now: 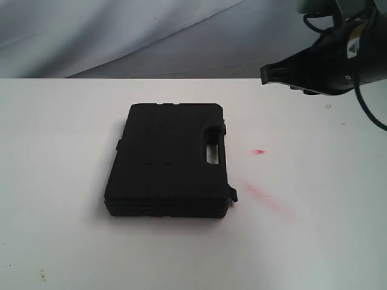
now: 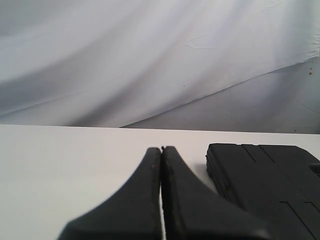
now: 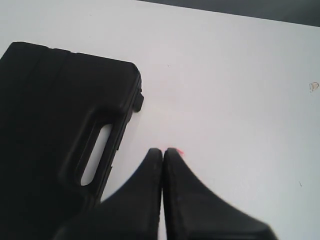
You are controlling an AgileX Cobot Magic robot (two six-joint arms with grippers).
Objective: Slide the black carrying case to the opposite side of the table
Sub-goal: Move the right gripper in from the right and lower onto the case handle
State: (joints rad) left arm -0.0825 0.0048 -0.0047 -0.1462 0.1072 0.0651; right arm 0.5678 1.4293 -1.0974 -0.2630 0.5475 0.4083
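Count: 1 table [image 1: 60, 121], 1 cloth backdrop [image 1: 121, 30], 1 black carrying case [image 1: 169, 160], 2 grippers, 2 red marks, a few specks.

Table: white, wide, far larger than the case. Cut off at the left, right and near edges of the exterior view; only the far edge seen, against the grey-white draped cloth.

Case: flat on the table, roughly mid-table, slightly left of centre in the exterior view. Handle slot [image 1: 213, 152] on its right-hand side, small latch tab [image 1: 233, 194] at the near right corner. Only partly in frame in both wrist views.

Right gripper [image 3: 163, 151]: fingers pressed together, nothing between them, raised well above the table, off to the right of the case, not touching it. Contact with the tabletop: none. Arm body cropped at the upper right of the exterior view, cable trailing.

Left gripper [image 2: 161, 149]: fingers pressed together, empty, high over bare table, one corner of the case near it. Not visible in the exterior view.

Red marks: small dot [image 1: 259, 151] and fainter smear [image 1: 266, 199], both right of the case.

Specks: one near corner [image 1: 42, 276], one far right [image 1: 328, 107]; too small to identify.
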